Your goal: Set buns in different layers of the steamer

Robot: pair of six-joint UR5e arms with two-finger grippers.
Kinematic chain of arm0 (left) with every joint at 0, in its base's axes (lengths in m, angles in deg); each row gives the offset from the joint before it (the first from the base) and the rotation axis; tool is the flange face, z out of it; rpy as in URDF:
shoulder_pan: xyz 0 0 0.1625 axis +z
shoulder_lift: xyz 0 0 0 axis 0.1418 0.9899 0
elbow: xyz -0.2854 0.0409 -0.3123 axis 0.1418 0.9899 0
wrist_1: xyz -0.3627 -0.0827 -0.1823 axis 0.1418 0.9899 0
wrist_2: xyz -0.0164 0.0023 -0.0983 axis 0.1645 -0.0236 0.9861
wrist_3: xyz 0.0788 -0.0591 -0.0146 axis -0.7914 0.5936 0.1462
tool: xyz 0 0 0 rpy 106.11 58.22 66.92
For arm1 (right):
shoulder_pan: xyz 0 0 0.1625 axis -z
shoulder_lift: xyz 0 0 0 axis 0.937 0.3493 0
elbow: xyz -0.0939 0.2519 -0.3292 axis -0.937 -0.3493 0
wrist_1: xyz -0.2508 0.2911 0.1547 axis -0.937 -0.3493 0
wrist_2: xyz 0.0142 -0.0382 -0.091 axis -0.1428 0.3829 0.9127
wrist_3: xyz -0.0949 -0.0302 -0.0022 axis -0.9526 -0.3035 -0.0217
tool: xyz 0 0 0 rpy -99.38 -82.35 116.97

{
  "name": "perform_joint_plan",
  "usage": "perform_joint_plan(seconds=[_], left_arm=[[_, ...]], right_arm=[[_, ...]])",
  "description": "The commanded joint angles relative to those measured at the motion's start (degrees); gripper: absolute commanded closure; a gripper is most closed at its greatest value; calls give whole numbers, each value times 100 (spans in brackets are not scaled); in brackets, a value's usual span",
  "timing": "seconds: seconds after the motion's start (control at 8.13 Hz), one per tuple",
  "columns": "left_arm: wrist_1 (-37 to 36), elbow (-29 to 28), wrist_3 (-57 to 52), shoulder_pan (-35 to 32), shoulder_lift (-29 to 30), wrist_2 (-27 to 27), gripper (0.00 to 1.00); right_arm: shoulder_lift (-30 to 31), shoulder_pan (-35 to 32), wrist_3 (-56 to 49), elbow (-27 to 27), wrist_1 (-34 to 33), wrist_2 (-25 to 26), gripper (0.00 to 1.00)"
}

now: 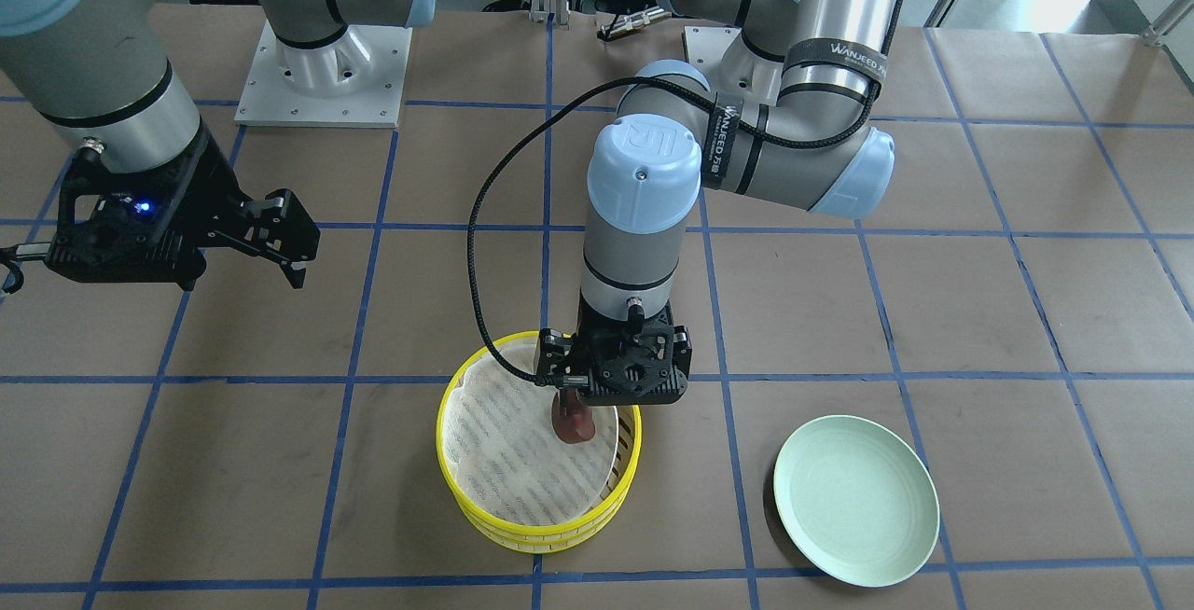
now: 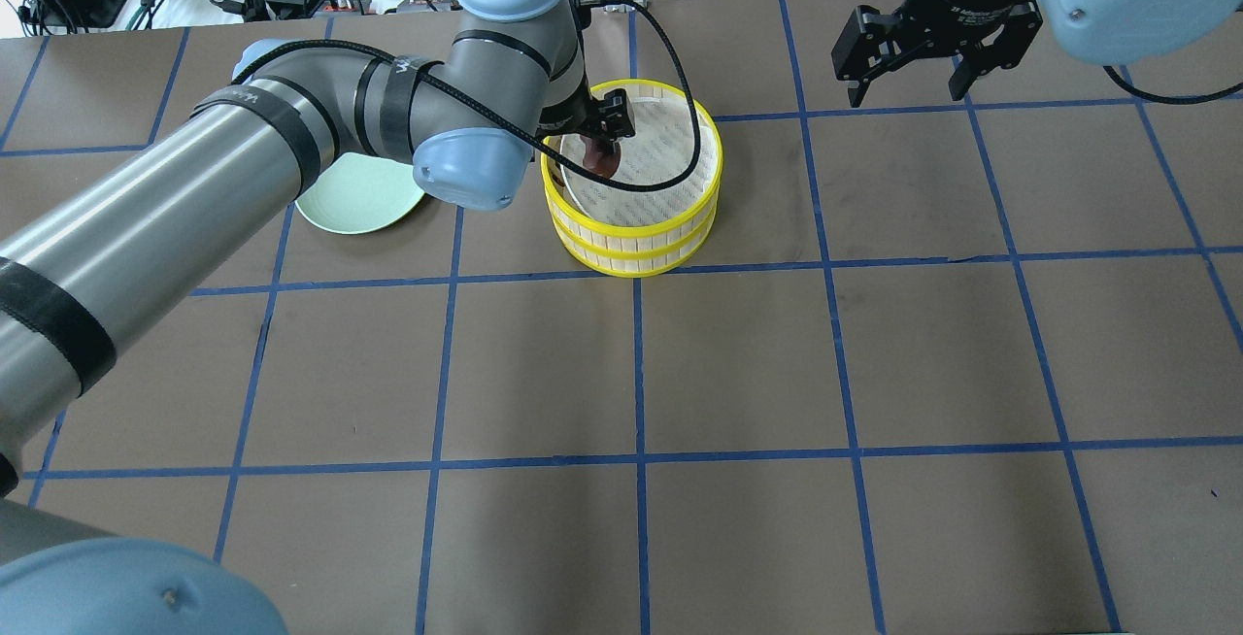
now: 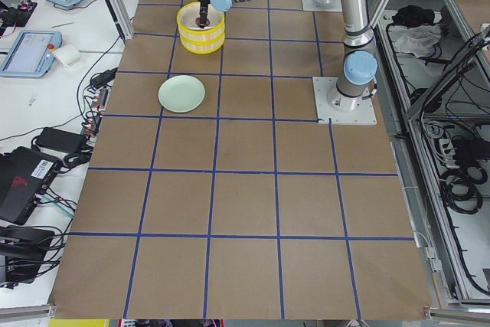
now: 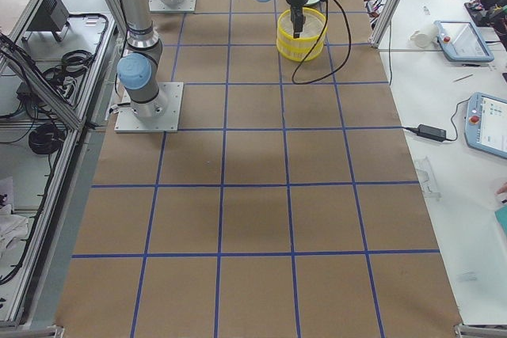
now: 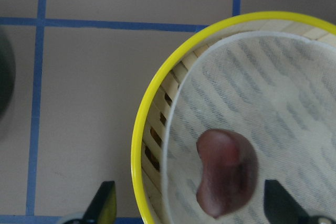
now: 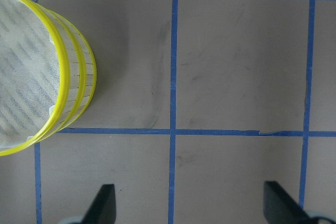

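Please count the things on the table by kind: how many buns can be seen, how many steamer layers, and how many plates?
Buns in sight: 1, the dark reddish-brown bun; no cream one shows.
Steamer layers: 2, stacked: top layer, bottom layer.
Plates: 1, the pale green plate.
Total: 4

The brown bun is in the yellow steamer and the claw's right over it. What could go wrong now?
1. The left claw hangs open close around the bun, which lies in the steamer. If a finger brushes the bun on the way up, it might roll or get dragged along.
2. The arm's black cable loops low by the steamer. It could perhaps catch the rim and tug the stacked trays.
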Motion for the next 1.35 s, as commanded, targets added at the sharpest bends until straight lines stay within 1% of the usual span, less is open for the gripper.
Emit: perform_joint_plan(seconds=[0.0,0.25,0.37,0.49,0.61,0.86,0.98,1.23], left_arm=[[54,5,50,43,-2,-10,0],[89,-21,50,51,-71,-9,0],[245,-30,41,112,-229,-44,0],[787,-21,-11,391,-587,-44,0],[1558,14,-107,699,-965,-53,0],[2676,5,-117,1235,-1747,-35,0],[2803,14,-160,1438,-1925,-62,0],[2874,93,-275,1676,-2031,-141,0]], right_arm=[[0,0,6,11,-5,0,0],[0,0,6,11,-5,0,0],[0,0,-3,11,4,0,0],[0,0,-3,11,4,0,0],[0,0,-3,11,4,0,0],[-9,0,6,20,4,0,0],[-9,0,6,20,-5,0,0],[35,-18,6,12,-22,9,0]])
